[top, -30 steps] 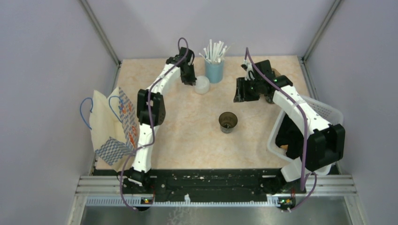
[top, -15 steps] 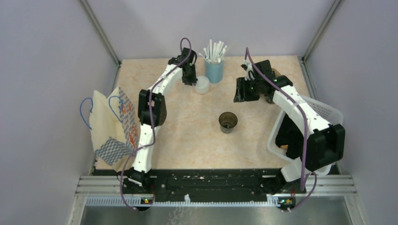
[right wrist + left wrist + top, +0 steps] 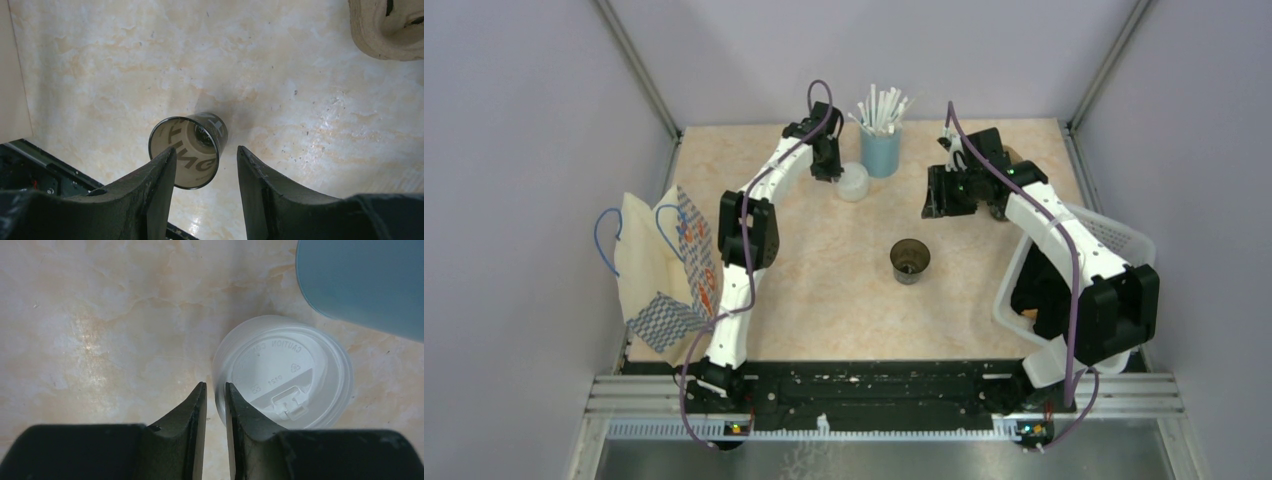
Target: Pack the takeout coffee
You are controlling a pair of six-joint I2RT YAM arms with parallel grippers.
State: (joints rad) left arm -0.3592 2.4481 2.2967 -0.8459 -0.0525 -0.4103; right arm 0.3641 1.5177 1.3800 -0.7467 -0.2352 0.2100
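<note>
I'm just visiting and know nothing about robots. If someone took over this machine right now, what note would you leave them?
Left end effector: jaws almost closed at the edge of the white lid; a grip on it cannot be confirmed. The lid lies on the table beside the blue straw cup.
Right end effector: open, empty, pointing toward the dark cup, not touching it.
Cup: upright, uncovered, mid-table.
Done: nothing packed.
To do: lid on the cup, then pack it, probably into the paper bag at the left edge.
</note>
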